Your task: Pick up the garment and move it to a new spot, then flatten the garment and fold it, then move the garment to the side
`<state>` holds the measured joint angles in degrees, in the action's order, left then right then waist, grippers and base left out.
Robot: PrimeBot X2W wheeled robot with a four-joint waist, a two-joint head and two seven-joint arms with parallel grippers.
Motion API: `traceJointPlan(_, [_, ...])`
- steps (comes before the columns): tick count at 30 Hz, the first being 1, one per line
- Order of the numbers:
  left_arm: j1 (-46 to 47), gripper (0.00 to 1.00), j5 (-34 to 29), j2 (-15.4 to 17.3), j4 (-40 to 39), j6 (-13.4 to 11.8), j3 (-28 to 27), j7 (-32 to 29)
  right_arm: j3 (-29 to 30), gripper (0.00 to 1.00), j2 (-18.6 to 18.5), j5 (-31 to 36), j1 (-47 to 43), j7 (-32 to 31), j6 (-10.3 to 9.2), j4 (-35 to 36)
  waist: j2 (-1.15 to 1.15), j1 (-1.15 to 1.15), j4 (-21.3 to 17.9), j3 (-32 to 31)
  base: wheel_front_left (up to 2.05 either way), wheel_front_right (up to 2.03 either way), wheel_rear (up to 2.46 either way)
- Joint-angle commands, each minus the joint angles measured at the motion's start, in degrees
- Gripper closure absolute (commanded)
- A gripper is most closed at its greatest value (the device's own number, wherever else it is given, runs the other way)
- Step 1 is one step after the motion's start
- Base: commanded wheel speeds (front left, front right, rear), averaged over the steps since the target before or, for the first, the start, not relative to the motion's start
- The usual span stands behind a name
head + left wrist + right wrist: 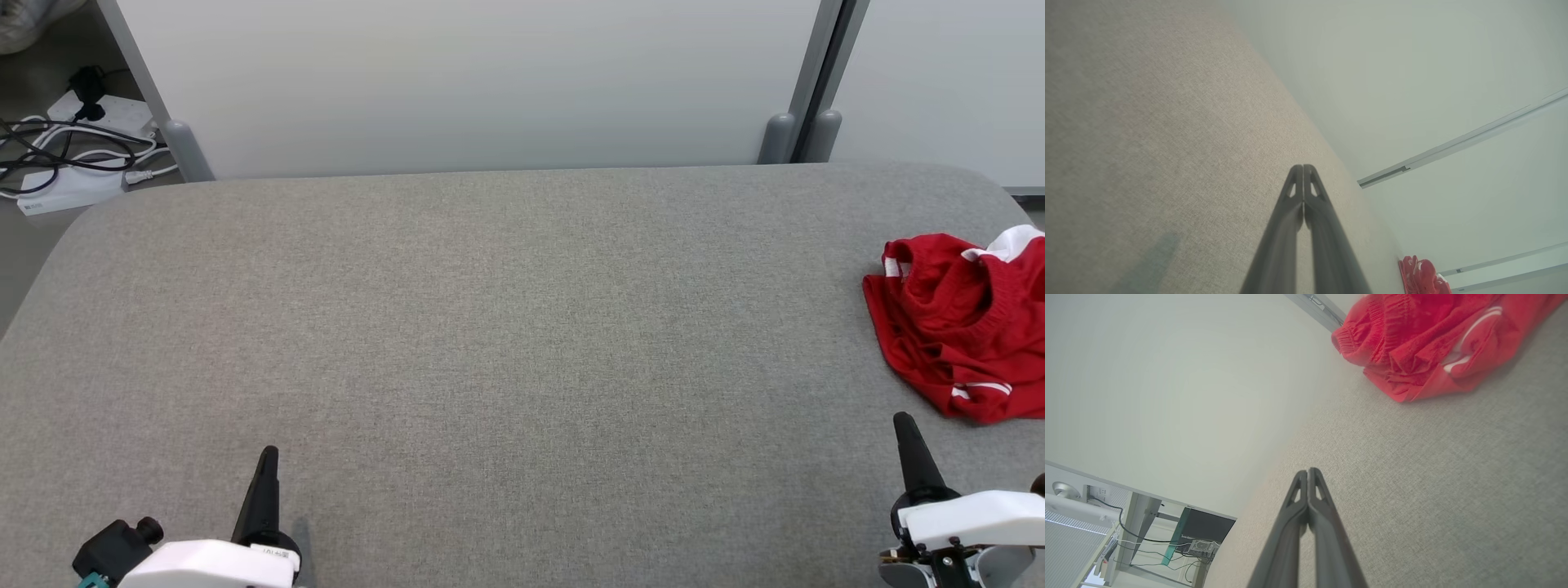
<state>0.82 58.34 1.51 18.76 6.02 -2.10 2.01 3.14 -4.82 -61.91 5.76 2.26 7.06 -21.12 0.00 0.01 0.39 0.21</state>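
My left tool [269,452] sits at the near left of the grey bench [490,327], its two dark fingers pressed together with nothing between them. My right tool [903,420] is at the near right, likewise clenched and empty. The red garment [959,327], trimmed in white, lies crumpled in a heap at the bench's right edge, a little beyond my right tool and apart from it. Past the far edge stands a pale wall panel [490,82]. Cables [65,155] lie on the floor at the far left.
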Motion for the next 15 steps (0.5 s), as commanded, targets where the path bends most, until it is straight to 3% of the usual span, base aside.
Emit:
traceJointPlan(1, [3.40,1.00,1.92,1.01,-1.91,0.51,-1.46,-0.25,-0.31,1.00,-0.36,-1.67,1.08,-0.72,0.26,2.11,0.00,-0.01,-0.01,0.00,0.00,0.00,0.00])
traceJointPlan(15, [3.97,1.00,11.08,1.11,-2.71,0.79,-2.31,-2.62,0.76,1.00,0.30,-9.87,0.89,-3.03,0.31,3.54,0.00,-0.01,-0.12,-0.01,0.00,0.00,0.00])
